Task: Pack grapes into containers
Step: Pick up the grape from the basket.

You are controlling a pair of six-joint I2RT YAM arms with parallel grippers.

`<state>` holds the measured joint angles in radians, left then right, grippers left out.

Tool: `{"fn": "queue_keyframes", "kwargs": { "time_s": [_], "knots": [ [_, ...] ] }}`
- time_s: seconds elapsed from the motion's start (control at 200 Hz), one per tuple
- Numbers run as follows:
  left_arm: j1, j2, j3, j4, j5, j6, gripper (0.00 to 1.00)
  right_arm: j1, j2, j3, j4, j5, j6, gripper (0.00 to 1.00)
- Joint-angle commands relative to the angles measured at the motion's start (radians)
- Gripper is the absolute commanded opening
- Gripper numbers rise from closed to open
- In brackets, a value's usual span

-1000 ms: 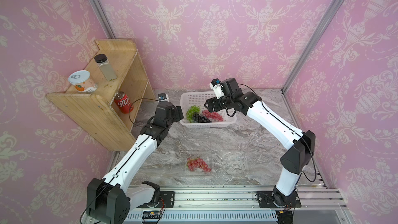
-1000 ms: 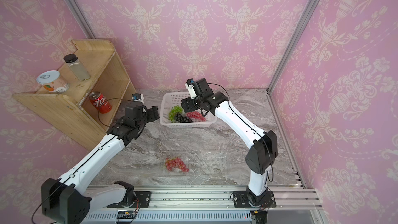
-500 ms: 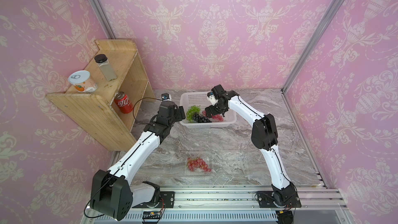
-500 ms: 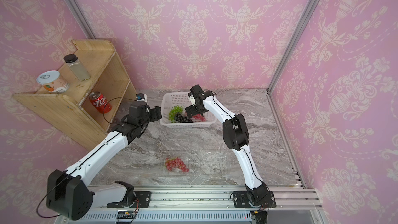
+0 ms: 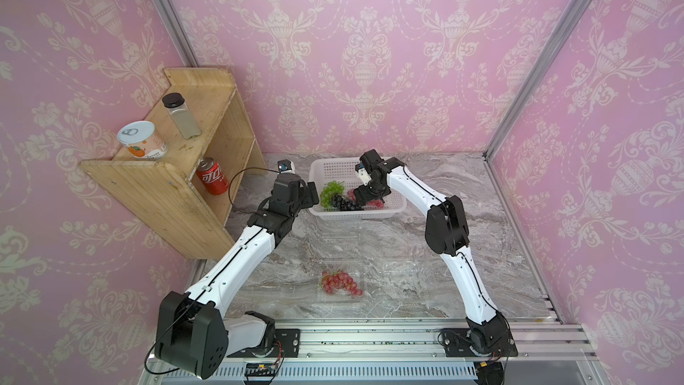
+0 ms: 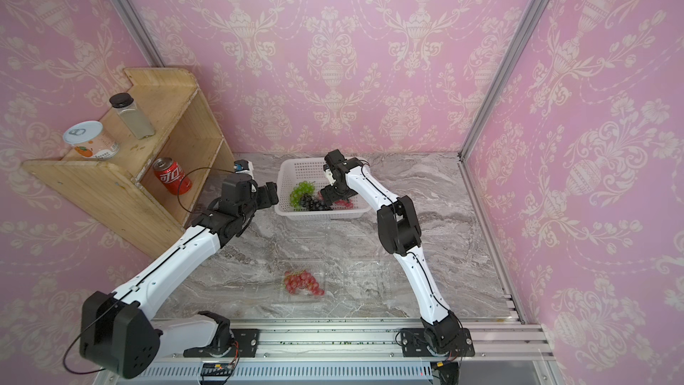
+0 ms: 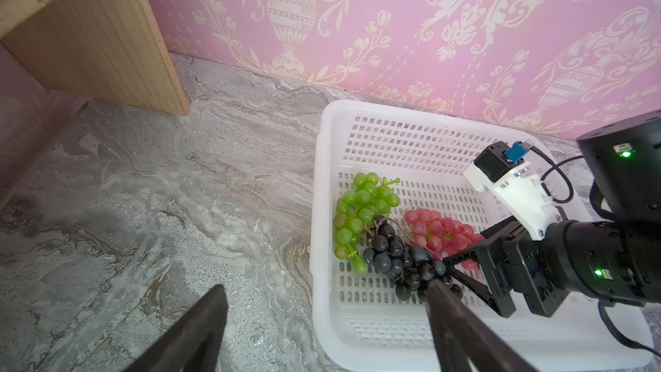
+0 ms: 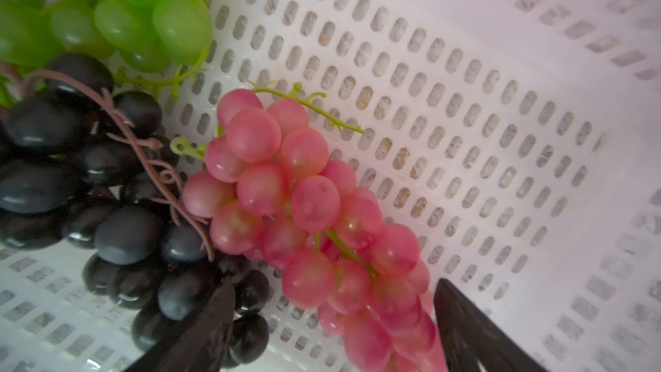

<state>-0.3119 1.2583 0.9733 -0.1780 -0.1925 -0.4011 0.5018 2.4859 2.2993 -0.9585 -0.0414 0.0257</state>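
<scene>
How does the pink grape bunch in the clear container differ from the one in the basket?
The container bunch lies alone in the clear container; the basket bunch lies in the white basket against a dark bunch. The open right hand straddles the basket bunch; no hand is near the container bunch. Both are pink-red.

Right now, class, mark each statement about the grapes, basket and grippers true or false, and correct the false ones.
1. Three bunches lie in the basket. True.
2. The green bunch sits in a container. False: it lies in the basket; a red bunch sits in the container.
3. The right gripper has open jaws either side of the pink bunch. True.
4. The left gripper holds the dark bunch. False: it is open and empty; the dark bunch lies in the basket.
</scene>
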Motion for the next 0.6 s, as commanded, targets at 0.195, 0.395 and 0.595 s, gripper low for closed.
{"fn": "queue_keyframes", "kwargs": {
  "time_s": [0.195,0.395,0.595],
  "knots": [
    [-0.009,0.004,-0.015,0.016,-0.006,0.030,0.88,0.013,0.115,0.182,-0.118,0.044,-0.026,0.88],
    [-0.010,0.005,-0.012,0.011,-0.003,0.029,0.88,0.017,0.103,0.151,-0.092,0.065,-0.022,0.30],
    [-0.009,0.004,-0.013,0.015,-0.001,0.024,0.88,0.014,0.042,0.116,-0.034,0.095,-0.015,0.00]
  ]
}}
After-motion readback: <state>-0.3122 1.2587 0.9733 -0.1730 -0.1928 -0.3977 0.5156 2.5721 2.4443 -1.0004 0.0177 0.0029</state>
